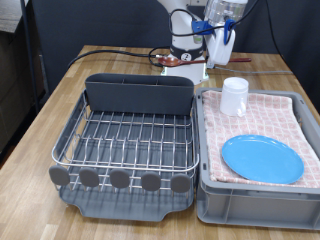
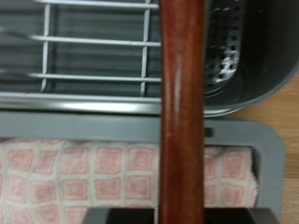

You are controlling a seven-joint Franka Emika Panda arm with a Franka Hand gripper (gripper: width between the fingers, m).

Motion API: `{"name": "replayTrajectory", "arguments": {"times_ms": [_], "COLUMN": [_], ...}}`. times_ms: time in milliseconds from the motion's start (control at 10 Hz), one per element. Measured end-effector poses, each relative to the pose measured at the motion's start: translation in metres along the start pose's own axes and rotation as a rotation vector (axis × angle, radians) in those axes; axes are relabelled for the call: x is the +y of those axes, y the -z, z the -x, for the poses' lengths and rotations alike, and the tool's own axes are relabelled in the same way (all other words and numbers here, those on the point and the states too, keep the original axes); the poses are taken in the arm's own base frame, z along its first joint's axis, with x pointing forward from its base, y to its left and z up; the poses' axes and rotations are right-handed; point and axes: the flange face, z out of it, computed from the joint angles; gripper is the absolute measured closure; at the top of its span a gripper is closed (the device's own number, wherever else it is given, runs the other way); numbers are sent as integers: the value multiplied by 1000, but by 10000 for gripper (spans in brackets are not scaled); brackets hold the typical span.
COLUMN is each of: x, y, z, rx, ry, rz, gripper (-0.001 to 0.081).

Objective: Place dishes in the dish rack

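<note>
My gripper hangs high over the far edge of the grey tub, near the exterior view's top. The wrist view shows a brown wooden spoon close up along the hand's axis, held in the gripper; the fingertips show at the bottom edge there. Below it lie the dish rack's wires, its grey perforated trough and the tub's rim. In the exterior view the dish rack with its tall trough holds nothing. The light-blue plate and the white cup sit on the checkered cloth in the tub.
The grey tub lined with pink-and-white checkered cloth stands right of the rack on a wooden table. The robot base and cables are at the table's far side.
</note>
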Motion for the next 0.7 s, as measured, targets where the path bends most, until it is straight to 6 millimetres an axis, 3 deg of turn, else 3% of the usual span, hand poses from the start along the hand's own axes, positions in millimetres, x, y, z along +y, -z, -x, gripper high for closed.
{"name": "replayTrajectory", "arguments": {"times_ms": [400,700], "x": [2,-8], "y": [1,-10], "z": [-46,-66], "rx": [-63,-150], "ry": [-55,-53], "rz": [105,190], "gripper": [710,710]}}
